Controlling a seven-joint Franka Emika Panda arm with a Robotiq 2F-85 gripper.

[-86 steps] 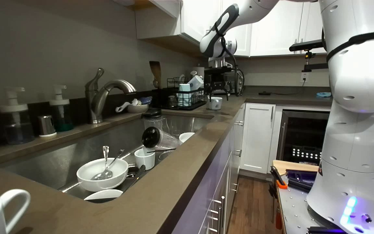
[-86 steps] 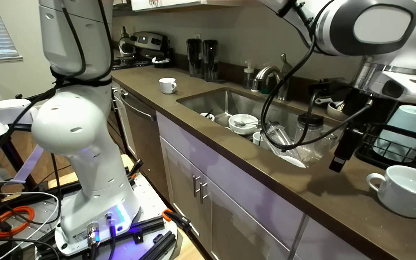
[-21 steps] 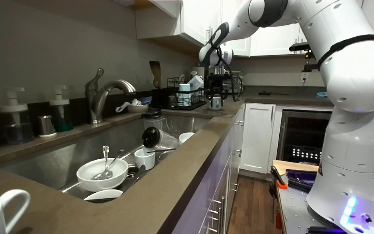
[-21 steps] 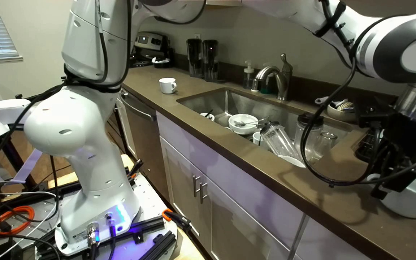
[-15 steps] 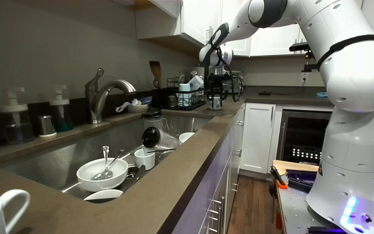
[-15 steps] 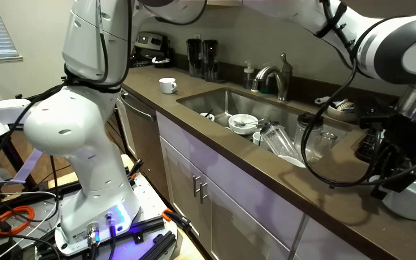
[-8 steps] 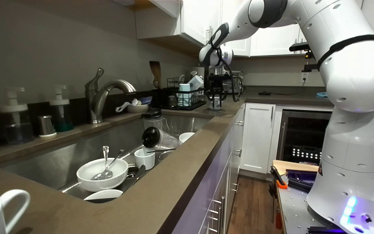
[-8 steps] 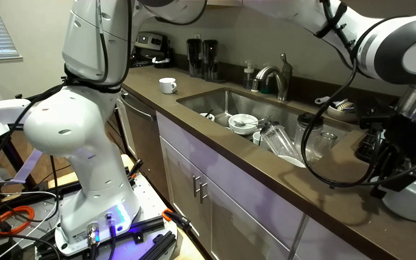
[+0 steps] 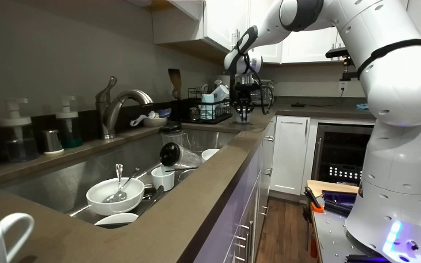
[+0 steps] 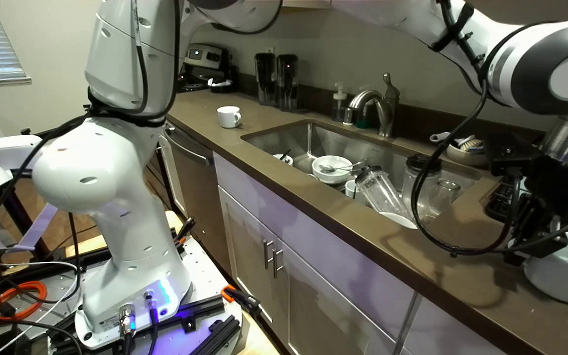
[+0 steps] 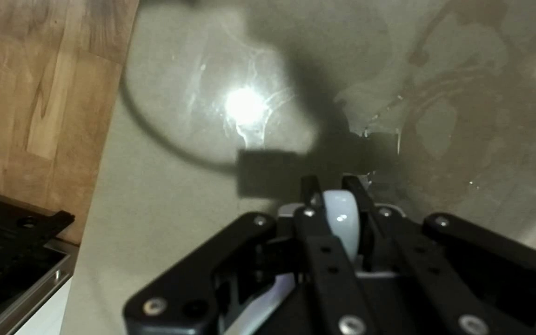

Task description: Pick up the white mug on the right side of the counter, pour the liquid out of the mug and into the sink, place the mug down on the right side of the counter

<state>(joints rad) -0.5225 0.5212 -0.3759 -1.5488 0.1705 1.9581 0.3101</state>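
Jaws have swung inward! Black two-fingered gripper (image 11: 332,185) grasps small white ceramic mug (image 10: 565,276) by its handle (image 11: 344,219), lower right on grey-brown counter (image 10: 560,328) in an exterior view; mid-frame, rectangular steel sink (image 10: 336,143) holds round white bowl (image 10: 336,160), clear black-lidded jars (image 10: 381,192).

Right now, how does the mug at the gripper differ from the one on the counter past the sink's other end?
Hold: the gripped mug has its handle clamped by the gripper; nothing grips the free mug.
Handle: in both exterior views the gripped mug's is largely covered, the free mug's visible.
Place: the gripped mug is near the dish rack; the free mug, past the other end of the sink.
Shared: both white and upright.
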